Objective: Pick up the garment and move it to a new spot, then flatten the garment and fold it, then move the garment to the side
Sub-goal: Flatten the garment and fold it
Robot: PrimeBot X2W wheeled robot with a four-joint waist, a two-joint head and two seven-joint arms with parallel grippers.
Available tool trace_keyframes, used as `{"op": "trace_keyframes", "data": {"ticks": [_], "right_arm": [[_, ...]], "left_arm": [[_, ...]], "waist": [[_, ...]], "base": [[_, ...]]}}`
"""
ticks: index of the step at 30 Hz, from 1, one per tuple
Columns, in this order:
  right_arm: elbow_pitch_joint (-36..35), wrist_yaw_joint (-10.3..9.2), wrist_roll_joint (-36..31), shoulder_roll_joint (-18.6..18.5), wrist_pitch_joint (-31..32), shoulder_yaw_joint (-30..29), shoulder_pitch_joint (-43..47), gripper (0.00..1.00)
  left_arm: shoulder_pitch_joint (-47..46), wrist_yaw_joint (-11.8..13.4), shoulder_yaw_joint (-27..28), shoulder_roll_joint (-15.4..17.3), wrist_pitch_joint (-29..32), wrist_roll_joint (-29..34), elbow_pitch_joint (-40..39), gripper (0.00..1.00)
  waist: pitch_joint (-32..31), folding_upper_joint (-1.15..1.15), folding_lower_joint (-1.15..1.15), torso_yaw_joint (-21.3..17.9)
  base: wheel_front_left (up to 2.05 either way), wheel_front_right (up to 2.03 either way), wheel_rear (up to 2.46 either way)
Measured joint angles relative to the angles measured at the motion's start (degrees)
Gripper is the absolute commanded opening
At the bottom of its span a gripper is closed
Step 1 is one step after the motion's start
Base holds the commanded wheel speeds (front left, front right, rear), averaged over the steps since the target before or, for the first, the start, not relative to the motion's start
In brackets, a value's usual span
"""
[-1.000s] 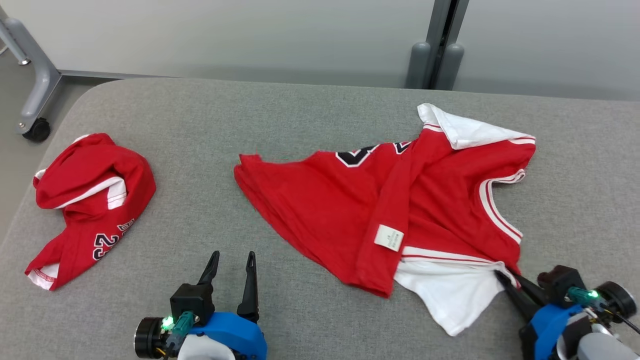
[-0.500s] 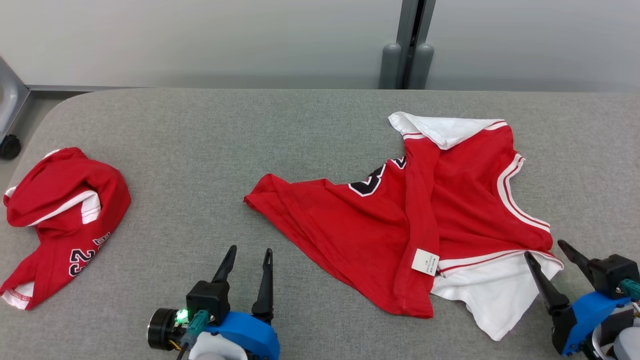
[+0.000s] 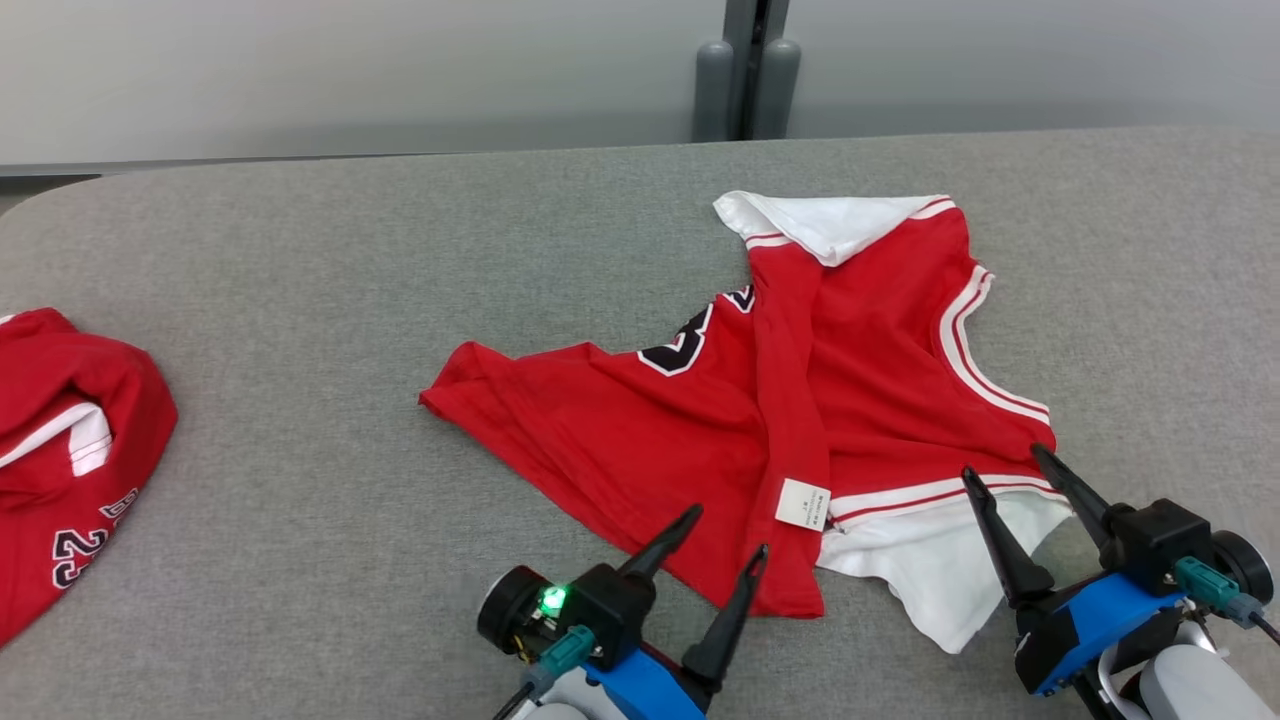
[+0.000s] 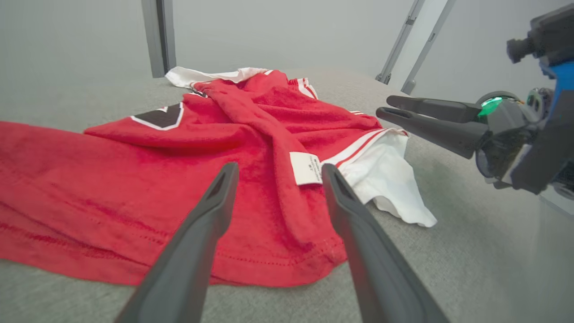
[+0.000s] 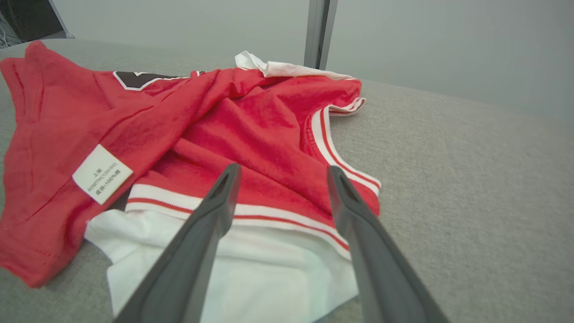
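A: Start big. Where's the garment?

B: On the grey table [image 3: 300, 250], right of centre. Red shirt [image 3: 640, 440], lying loose, nothing lifting it. A second red shirt [image 3: 60, 470] sits bunched at the table's far left, well apart.

A: Progress?

B: My read is early in the flattening. Shirt is down but rumpled, with a thick ridge of cloth running across the body from far to near. One white flap [image 3: 930, 580] spills out at the near right, another is turned over at the far edge. Smoothing, folding and the move aside all look undone. Whether this is its new spot, can't tell.

A: Which way does it point?

B: Long axis runs left to right across the table. Hem corner points to the robot's left, striped neck trim faces right.

A: Grippers?

B: Left gripper [image 3: 728, 530] has its jaws spread, empty, tips over the near red hem. Right gripper [image 3: 1002, 461] is also spread, holding nothing, tips straddling the striped band beside the white flap.

A: Smallest thing?

B: White label [image 3: 803, 502], on the ridge, between the two grippers.
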Motion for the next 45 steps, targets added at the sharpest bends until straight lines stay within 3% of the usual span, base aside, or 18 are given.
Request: {"op": "trace_keyframes", "data": {"ticks": [11,17,18,20,27,39,45], "right_arm": [[0.0,0.0,-0.5,0.7,0.0,0.3,-0.4,1.0],[-0.1,0.0,-0.5,0.7,0.0,0.4,-0.9,1.0],[0.0,0.0,-0.5,0.7,0.0,0.5,-0.9,1.0],[0.0,0.0,-0.6,0.7,0.0,0.5,-0.9,1.0],[0.4,0.0,-0.6,1.1,0.0,0.3,-0.9,1.0],[2.4,0.0,-0.7,4.4,0.0,0.8,1.4,1.0],[2.9,0.0,-0.7,5.6,0.0,0.9,2.1,1.0]], "left_arm": [[-4.7,-0.5,-12.0,0.0,0.0,-6.6,10.6,1.0],[-7.0,-0.7,-14.2,0.0,0.0,-9.3,13.3,1.0],[-7.0,-0.7,-14.5,0.0,0.0,-9.7,13.4,0.49],[-7.3,-0.7,-14.8,0.0,0.0,-10.0,13.6,0.0],[-8.4,-0.7,-12.0,0.0,0.0,-8.1,7.9,0.0],[-16.3,-0.7,-2.9,0.0,0.0,3.8,-10.9,0.0],[-22.2,-0.7,3.4,0.8,0.0,3.4,-12.3,0.0]], "waist": [[1.9,0.0,0.0,-2.9],[2.4,0.0,0.0,-3.3],[2.4,0.0,0.0,-3.3],[2.3,0.0,0.0,-3.1],[1.3,0.0,0.0,-1.6],[-3.8,0.0,-0.01,2.7],[-4.3,0.0,-0.01,3.4]], "base": [[0.0,0.0,0.0],[0.0,0.0,0.0],[0.0,0.0,0.0],[0.0,0.0,0.0],[0.0,0.0,0.0],[0.0,0.0,0.0],[0.0,0.0,0.0]]}}
